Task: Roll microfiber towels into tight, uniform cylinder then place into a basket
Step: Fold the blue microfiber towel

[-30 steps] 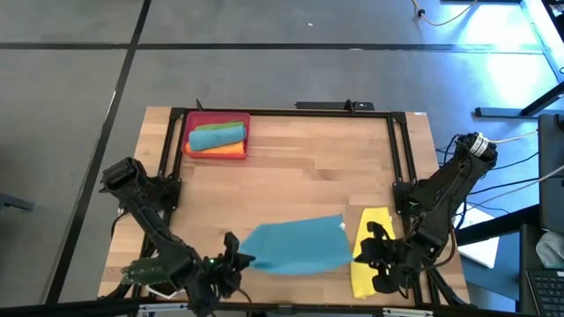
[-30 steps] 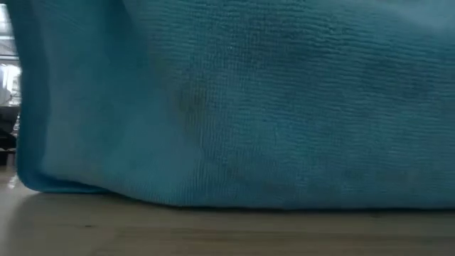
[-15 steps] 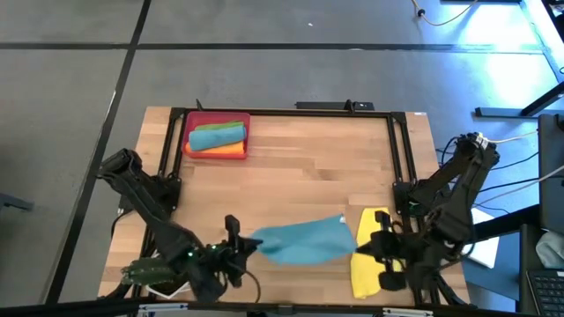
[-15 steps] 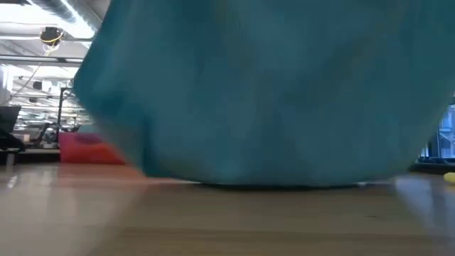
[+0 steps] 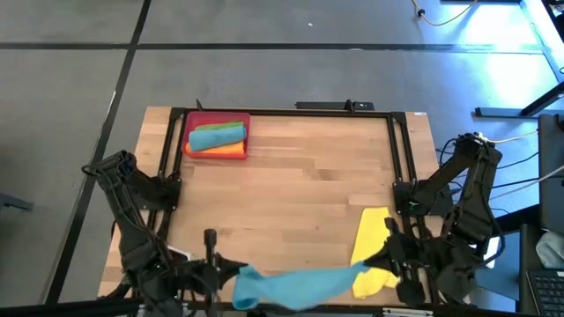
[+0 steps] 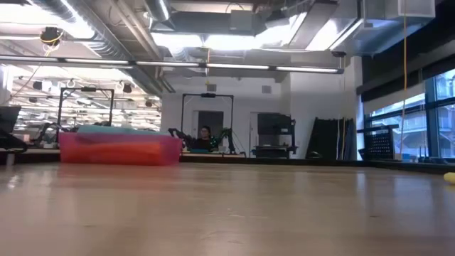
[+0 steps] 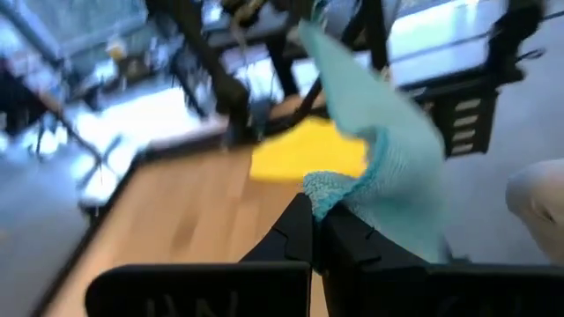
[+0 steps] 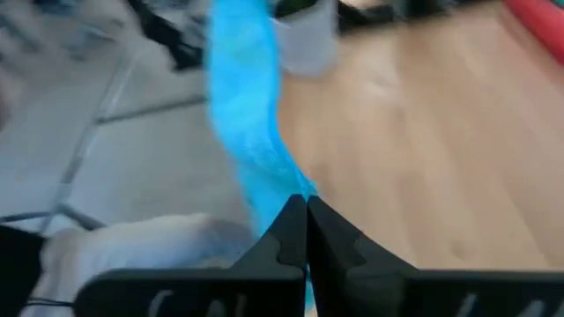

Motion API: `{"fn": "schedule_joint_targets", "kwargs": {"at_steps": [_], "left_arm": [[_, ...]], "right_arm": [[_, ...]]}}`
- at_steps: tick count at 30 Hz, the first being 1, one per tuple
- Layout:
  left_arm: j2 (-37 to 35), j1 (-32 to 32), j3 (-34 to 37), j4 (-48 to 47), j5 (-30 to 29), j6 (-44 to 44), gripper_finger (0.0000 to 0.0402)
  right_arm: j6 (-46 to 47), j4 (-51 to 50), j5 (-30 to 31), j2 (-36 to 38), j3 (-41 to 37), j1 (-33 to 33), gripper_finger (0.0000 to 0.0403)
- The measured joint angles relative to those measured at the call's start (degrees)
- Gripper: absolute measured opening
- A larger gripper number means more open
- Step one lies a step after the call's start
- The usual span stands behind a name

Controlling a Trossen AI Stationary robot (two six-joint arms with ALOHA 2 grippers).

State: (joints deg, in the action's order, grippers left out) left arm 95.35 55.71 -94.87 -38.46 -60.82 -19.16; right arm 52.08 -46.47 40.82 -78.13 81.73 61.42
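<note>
Because it must be spread before rolling, the teal towel (image 5: 295, 286) is held up at the near table edge, one end pinched by the closed left gripper (image 5: 231, 275), the other by the closed right gripper (image 5: 377, 258). Beside it lies the yellow towel (image 5: 370, 238). Far behind, rolled towels are kept in the basket (image 5: 196, 121).

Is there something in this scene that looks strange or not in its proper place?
Yes. The teal towel hangs slack between the left gripper and the right gripper, both shut on it, at the table's near edge instead of lying flat. The yellow towel lies crumpled. The basket looks tidy.
</note>
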Motion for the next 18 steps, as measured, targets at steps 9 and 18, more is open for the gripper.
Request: {"fn": "schedule_joint_targets", "kwargs": {"at_steps": [9,18], "left_arm": [[0.1,-5.1,8.3,-35.3,7.3,-43.5,0.0],[0.1,-14.9,25.4,-28.1,14.8,-36.2,0.0]], "right_arm": [[27.3,-26.0,-3.5,0.0,-8.1,-4.6,0.0002],[20.6,-25.6,-8.3,0.0,-22.8,-15.9,0.0001]]}}
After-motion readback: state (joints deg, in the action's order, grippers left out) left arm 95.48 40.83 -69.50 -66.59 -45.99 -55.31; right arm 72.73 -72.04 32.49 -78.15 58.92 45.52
